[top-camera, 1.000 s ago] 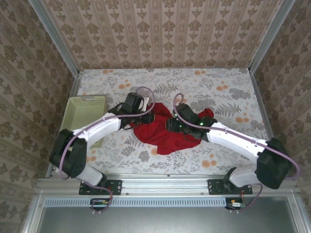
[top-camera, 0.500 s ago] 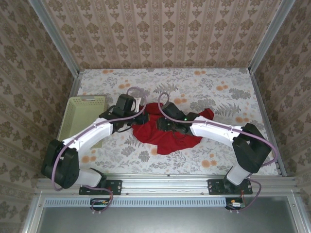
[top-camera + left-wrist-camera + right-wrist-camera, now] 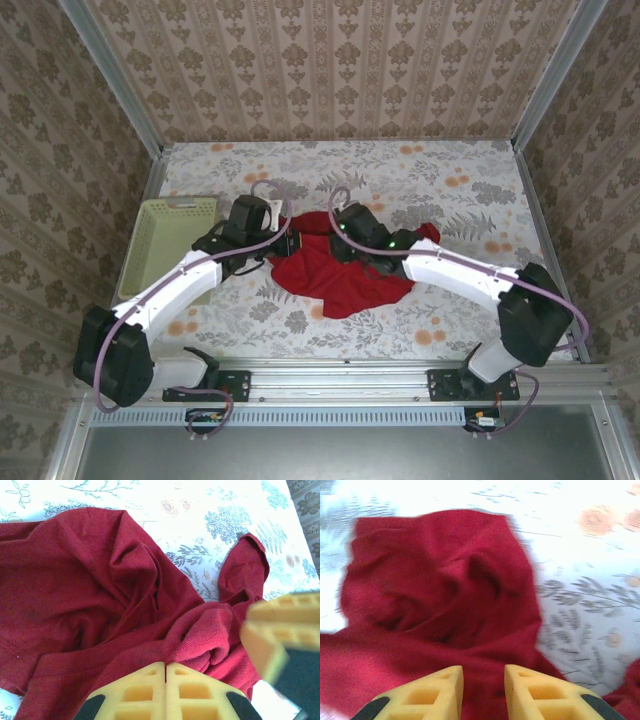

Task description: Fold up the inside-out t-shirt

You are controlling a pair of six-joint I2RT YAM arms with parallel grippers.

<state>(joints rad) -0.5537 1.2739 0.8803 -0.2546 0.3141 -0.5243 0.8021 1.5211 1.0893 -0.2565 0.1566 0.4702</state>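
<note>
At the counter's [image 3: 450, 180] left edge, a pale green basket [image 3: 180, 204] is seen from above, its floor bare. Just right of it, the left tool [image 3: 165, 664] is clenched, the fingers pressed flat together at a bunched fold of the red t-shirt [image 3: 90, 580]; whether cloth is pinched cannot be told. The shirt is crumpled mid-counter between both arms. In the right wrist view, the right tool [image 3: 483, 672] is released, its fingers a little apart over the cloth. One of its yellow fingers [image 3: 280, 630] is caught, blurred, by the left wrist camera.
</note>
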